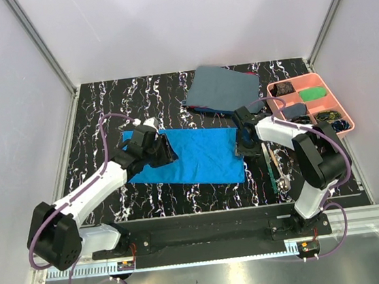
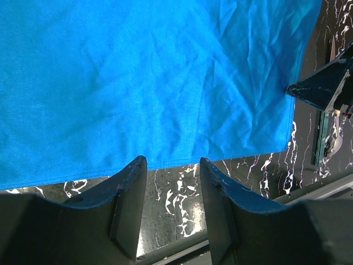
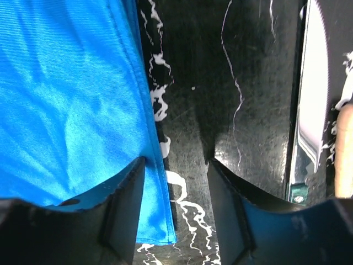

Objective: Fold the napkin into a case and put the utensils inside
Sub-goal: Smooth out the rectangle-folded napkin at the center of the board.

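Observation:
The bright blue napkin (image 1: 191,155) lies flat on the table as a wide rectangle, with a doubled edge (image 3: 144,99) along its right side. No case is in view. My left gripper (image 1: 157,149) hovers over the napkin's left end, open, with only black table between its fingers (image 2: 172,163). At the napkin's right edge my right gripper (image 1: 244,144) is open (image 3: 176,163). Its left finger (image 3: 124,199) is over the cloth's edge and its right finger is over bare table. The utensils (image 1: 273,167) lie just right of the napkin. A silvery blade (image 3: 310,105) shows among them.
A dull grey-blue cloth (image 1: 223,87) lies at the back. A pink compartment tray (image 1: 346,116) holding small items stands at the right. The tabletop (image 1: 103,104) is black marbled. White walls enclose three sides. The right gripper's finger (image 2: 322,88) shows in the left wrist view.

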`<state>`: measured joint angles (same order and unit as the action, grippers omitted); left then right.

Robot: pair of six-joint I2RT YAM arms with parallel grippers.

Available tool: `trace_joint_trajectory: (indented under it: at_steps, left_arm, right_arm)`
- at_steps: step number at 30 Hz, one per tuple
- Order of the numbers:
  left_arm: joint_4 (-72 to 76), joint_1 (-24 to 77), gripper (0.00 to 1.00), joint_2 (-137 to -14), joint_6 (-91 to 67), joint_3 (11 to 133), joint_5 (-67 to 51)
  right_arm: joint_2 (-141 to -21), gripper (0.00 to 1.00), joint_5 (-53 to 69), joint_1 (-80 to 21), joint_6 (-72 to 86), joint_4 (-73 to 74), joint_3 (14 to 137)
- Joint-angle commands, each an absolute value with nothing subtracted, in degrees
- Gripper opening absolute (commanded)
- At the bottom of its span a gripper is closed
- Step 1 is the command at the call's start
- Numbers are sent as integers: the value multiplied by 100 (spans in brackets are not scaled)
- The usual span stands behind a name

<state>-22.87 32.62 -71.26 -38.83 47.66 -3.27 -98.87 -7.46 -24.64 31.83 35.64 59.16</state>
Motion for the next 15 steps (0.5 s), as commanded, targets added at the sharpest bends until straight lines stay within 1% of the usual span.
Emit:
trace_joint_trajectory:
  at_steps: [1,7,9,10,11,12,15]
  left_arm:
    - [-2030,3261,46,-6865,-3806,4808,-343]
    - [-2048,3235,47,-6698,-3736,4685,-290]
    - [-2057,3199,47,-6619,-3735,4641,-290]
    - [-2048,3182,47,-6583,-3727,4623,-290]
    - [-2065,3164,47,-6557,-3718,4597,-299]
    - [-2065,3103,47,-6478,-3718,4597,-325]
    - [-2197,2989,47,-6346,-3613,4588,-378]
  right_arm:
    - [-10062,54,-1001,-2689,3480,3806,5959]
    - [-10476,53,-1160,-3015,3761,3911,6153]
    - [-10529,50,-1177,-3023,3814,3806,6074]
    - [-10555,44,-1230,-3032,3841,3745,6038]
    - [-10599,41,-1239,-3024,3832,3596,6003]
    - [-10652,41,-1257,-3015,3806,3569,6020]
    - [-10959,24,-1160,-3006,3692,3498,6143]
